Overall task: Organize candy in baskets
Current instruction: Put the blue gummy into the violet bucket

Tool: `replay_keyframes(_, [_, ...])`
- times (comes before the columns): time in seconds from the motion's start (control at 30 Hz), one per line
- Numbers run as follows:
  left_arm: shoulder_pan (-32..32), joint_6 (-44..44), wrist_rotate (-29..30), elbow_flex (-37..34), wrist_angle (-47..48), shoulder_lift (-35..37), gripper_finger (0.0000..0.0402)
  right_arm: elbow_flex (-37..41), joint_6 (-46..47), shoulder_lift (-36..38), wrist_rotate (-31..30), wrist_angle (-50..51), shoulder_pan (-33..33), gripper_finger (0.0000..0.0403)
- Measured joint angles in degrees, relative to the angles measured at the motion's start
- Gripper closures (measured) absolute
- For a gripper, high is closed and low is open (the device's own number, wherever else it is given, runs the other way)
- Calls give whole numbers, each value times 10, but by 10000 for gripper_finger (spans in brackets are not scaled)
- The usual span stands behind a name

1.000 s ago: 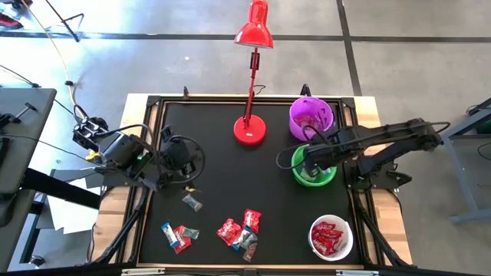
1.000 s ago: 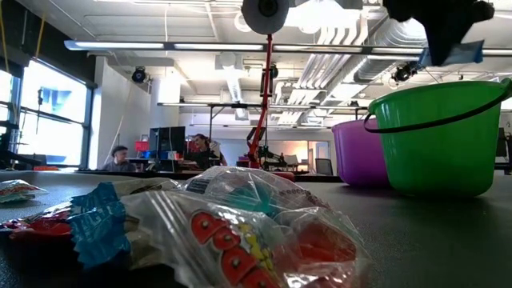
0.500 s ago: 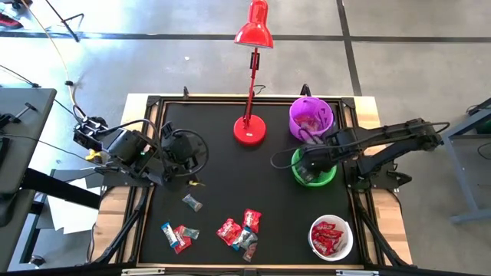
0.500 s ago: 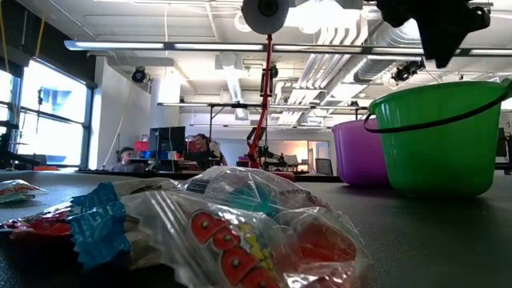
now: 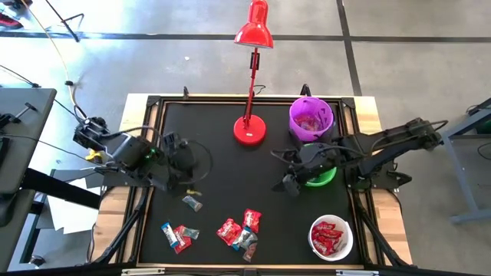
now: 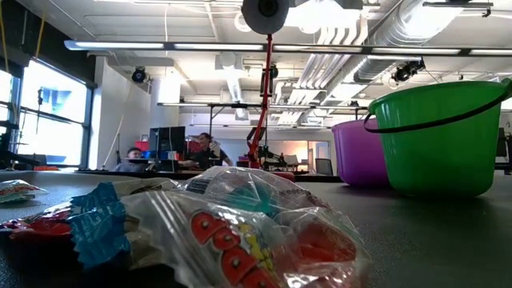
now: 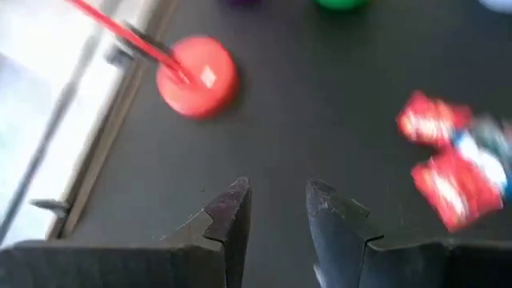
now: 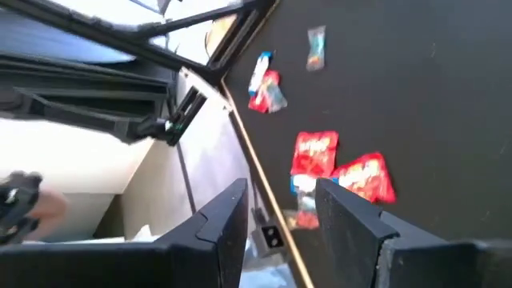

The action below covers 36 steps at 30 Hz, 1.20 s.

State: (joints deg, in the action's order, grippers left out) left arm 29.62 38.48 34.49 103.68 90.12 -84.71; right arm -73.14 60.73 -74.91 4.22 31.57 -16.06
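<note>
Loose candy lies near the table's front edge: a silvery piece (image 5: pixel 192 202), a blue-and-red pair (image 5: pixel 176 234) and a red cluster (image 5: pixel 239 230), also seen in the right wrist view (image 8: pixel 314 152). The purple basket (image 5: pixel 311 116) and the white basket (image 5: pixel 331 238) hold candy. The green basket (image 5: pixel 321 176) is partly under my right arm. My right gripper (image 5: pixel 288 184) hangs open just left of the green basket, with nothing between its fingers (image 8: pixel 280 212). At the left, above bare mat, my left gripper (image 5: pixel 192 159) is open and empty (image 7: pixel 276 216).
A red desk lamp stands at the back middle on its round base (image 5: pixel 249 130), also in the left wrist view (image 7: pixel 196 76). Bare black mat lies between the two grippers. The low view shows the green basket (image 6: pixel 440 136) and the purple basket (image 6: pixel 358 152) beyond a candy pile (image 6: pixel 240 232).
My right gripper held a blue-and-white candy above the green basket, pointing down, and let it go there. It has since swung toward the table's left and near side, off the basket, tipping up toward level, and has left the low view.
</note>
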Motion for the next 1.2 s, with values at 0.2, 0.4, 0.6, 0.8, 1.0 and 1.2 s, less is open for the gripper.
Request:
replay_keyframes(0.2, [30, -43, -99, -97, -6, 11, 293, 0, 46, -18, -25, 20, -33, 261])
replay_keyframes(0.4, [60, -76, -164, -211, -56, 11, 293, 0, 84, -58, -26, 25, -59, 261])
replay_keyframes(0.6, [85, -58, -181, -310, -164, 10, 293, 0, 125, -98, -25, 30, -81, 261])
replay_keyframes(0.8, [96, -44, -181, -381, -280, 11, 293, 0, 159, -127, -25, 28, -96, 261])
replay_keyframes(1.0, [96, -8, -220, -443, -332, 11, 293, 0, 179, -137, -25, 25, -100, 261])
replay_keyframes(1.2, [96, -50, -260, -499, -412, 11, 293, 0, 178, -137, -25, 24, -99, 261])
